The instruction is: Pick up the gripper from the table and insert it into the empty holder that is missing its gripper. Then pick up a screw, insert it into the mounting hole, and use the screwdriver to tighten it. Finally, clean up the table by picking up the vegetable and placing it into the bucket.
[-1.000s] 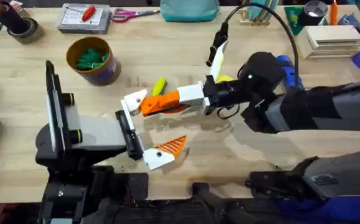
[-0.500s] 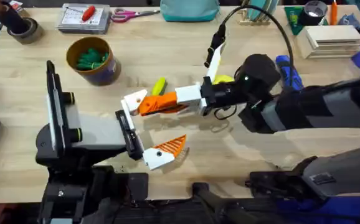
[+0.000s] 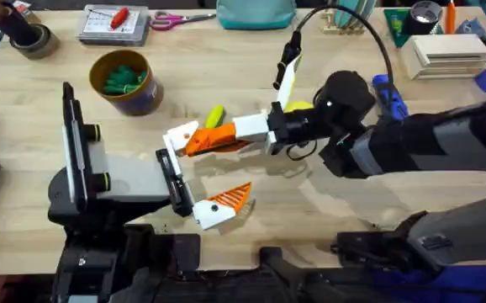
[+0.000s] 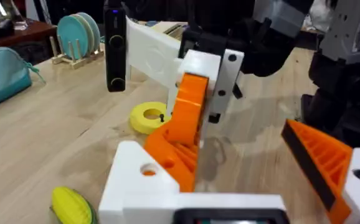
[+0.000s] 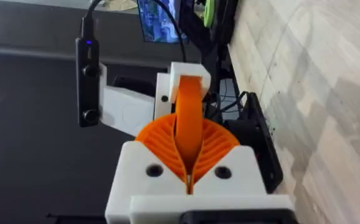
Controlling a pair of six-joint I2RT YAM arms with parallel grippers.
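I have the right gripper [image 3: 218,140] clenched on the orange gripper [image 3: 205,141], its long axis level and pointing left at the empty holder [image 3: 180,135] on the left arm, orange base already at it. Of the 2 arms, the right is carrying it; the left gripper [image 3: 194,172] holds nothing, its 1 fitted finger [image 3: 230,199] free.

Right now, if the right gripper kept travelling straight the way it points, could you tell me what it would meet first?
Probably the holder on the left arm: the right gripper, shut on the gripper, points straight at it, already very close.
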